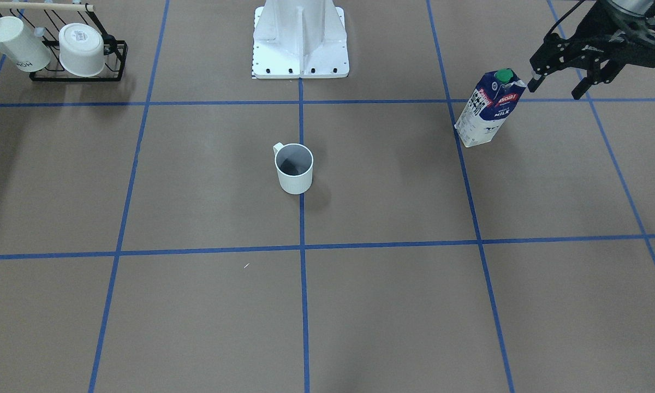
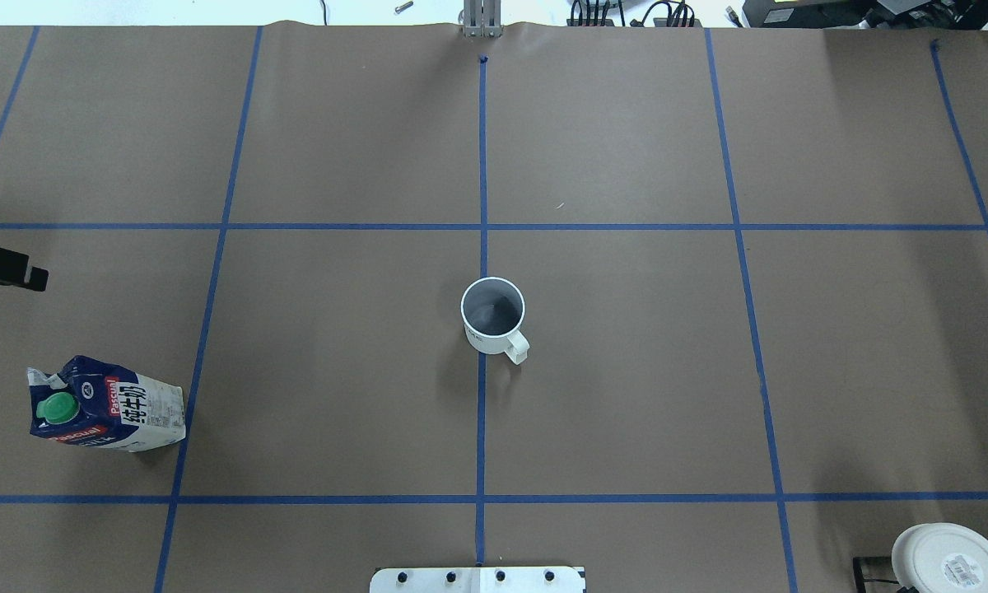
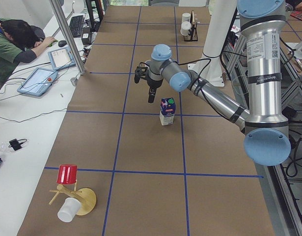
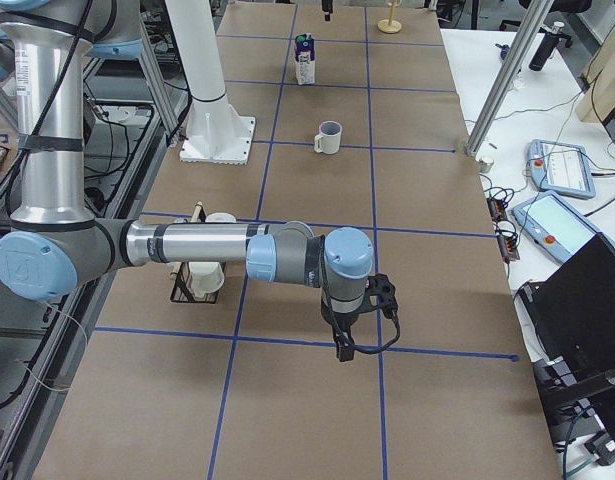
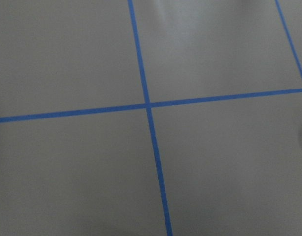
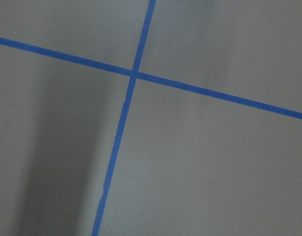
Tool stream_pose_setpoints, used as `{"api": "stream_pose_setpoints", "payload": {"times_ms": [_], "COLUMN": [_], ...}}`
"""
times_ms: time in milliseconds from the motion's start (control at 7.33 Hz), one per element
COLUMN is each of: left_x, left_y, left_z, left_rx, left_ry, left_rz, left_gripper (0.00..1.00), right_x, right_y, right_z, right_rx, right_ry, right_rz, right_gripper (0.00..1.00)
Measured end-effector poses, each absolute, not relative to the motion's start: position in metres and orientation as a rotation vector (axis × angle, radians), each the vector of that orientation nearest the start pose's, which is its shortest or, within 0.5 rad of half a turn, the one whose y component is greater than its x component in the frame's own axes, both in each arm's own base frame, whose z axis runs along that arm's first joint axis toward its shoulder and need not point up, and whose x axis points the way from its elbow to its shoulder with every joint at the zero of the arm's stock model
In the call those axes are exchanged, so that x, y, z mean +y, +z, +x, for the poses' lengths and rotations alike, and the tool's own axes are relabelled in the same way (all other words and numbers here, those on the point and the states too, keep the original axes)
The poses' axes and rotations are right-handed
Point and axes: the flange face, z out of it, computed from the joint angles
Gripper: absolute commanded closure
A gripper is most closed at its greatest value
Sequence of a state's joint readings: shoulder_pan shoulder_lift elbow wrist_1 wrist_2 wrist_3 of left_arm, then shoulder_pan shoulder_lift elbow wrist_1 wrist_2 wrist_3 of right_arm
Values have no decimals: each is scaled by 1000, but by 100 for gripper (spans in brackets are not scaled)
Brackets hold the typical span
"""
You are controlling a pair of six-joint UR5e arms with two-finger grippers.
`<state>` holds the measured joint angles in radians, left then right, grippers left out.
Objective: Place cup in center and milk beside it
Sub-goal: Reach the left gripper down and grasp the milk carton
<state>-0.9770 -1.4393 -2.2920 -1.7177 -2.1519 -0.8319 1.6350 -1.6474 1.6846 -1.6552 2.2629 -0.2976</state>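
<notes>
The cup (image 1: 293, 169), a plain white mug with a grey inside, stands upright on the blue tape line at the center (image 1: 360, 180) of the brown tabletop. It also shows in the overhead view (image 2: 492, 317), handle toward the robot. The milk (image 1: 491, 109), a navy and white carton with a green cap, stands upright far out on my left side (image 2: 107, 405). My left gripper (image 1: 557, 86) hangs open and empty just beyond the carton's top, apart from it. My right gripper (image 4: 342, 345) shows only in the right side view, low over bare table; I cannot tell whether it is open. Both wrist views show only tape lines.
A black wire rack (image 1: 76, 71) holding two other white mugs stands near the robot on its right side. The white robot base (image 1: 300, 43) is behind the cup. A wooden stand with a red cup (image 3: 67, 174) sits at the table's left end. An operator (image 3: 15, 37) sits at a side desk.
</notes>
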Motion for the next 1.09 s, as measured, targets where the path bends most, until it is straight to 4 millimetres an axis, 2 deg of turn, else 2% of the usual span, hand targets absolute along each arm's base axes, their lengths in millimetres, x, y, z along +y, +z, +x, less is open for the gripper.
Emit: {"api": "stream_pose_setpoints", "payload": {"times_ms": [273,409,545,1091], "left_x": [-348,-337,-328,-311], "left_y": [365,368,374,387], "left_z": [217,233,239,237], "left_rx": [810,792,776,746], "left_ry": [-44,-48,-47,-38], "left_rz": [117,95,77,46], "left_gripper": [1,1,1,3], "right_x": [-434,-432,-431,-433], "right_y": [671,673,674,672], "right_z": [100,100,100,100], "right_rx": [-693,-694,-694,-692], "right_ry": [-196,-193,-192,-192], "right_rz": [48,43,40,44], "right_gripper": [0,0,0,0]}}
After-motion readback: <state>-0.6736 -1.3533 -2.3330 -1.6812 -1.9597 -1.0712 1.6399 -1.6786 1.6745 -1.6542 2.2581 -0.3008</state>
